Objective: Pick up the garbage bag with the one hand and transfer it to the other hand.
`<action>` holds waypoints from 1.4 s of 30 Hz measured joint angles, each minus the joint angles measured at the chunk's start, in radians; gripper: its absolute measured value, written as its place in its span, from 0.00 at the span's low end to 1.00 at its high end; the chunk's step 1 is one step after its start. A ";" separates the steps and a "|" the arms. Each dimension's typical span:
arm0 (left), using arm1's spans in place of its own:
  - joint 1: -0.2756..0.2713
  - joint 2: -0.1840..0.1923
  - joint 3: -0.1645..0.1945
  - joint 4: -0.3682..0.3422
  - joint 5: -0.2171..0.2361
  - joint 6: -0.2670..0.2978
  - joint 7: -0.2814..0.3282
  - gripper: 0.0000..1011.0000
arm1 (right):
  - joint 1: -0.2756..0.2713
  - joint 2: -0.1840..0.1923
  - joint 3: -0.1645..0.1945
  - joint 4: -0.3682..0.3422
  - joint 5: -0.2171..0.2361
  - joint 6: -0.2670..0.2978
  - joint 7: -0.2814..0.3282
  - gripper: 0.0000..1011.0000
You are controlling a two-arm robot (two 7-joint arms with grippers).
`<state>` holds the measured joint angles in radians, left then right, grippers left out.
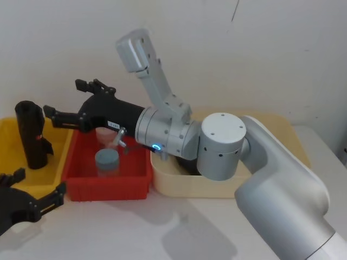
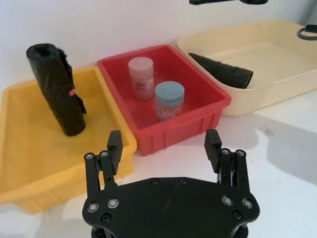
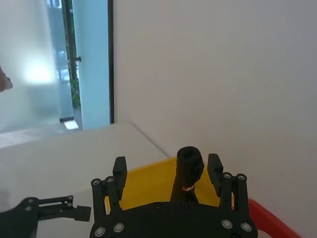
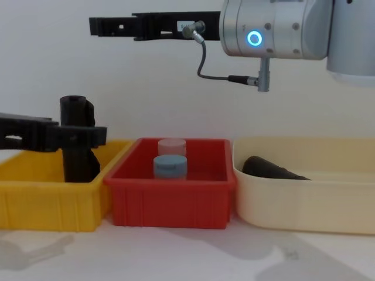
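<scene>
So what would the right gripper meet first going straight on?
Probably the upright black plastic roll with a red mark in the yellow bin, though the right gripper may pass above it; depth is unclear.

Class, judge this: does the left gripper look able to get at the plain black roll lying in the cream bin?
Probably not directly. The left gripper, open, sits before the yellow bin, and the right arm hangs over the cream bin holding the garbage bag.
</scene>
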<state>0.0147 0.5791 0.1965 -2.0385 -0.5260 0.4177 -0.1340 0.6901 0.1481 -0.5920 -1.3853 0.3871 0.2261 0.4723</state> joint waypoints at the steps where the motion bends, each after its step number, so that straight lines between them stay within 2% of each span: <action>1: 0.008 0.001 -0.004 -0.006 0.000 0.003 0.005 0.99 | 0.006 0.002 -0.008 0.006 -0.008 -0.004 0.003 0.99; 8: 0.034 0.004 -0.017 -0.023 0.002 0.014 0.023 0.99 | 0.033 0.002 -0.038 0.041 -0.038 -0.014 0.015 0.99; 14: 0.047 0.005 -0.024 -0.032 0.003 0.020 0.033 0.99 | 0.042 -0.009 -0.043 0.060 -0.046 0.004 0.008 0.99; 21: 0.056 0.005 -0.028 -0.037 0.004 0.023 0.038 0.99 | 0.043 -0.031 -0.033 0.080 -0.047 0.045 -0.029 0.99; 28: 0.061 0.006 -0.031 -0.041 0.005 0.025 0.042 0.99 | 0.036 -0.051 -0.007 0.095 -0.044 0.111 -0.086 0.99; 42: 0.066 0.007 -0.034 -0.044 0.005 0.027 0.045 0.99 | 0.032 -0.037 -0.009 0.121 -0.065 0.148 -0.095 0.99</action>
<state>0.0806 0.5859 0.1630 -2.0826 -0.5211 0.4450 -0.0892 0.7224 0.1106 -0.6008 -1.2642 0.3226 0.3745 0.3775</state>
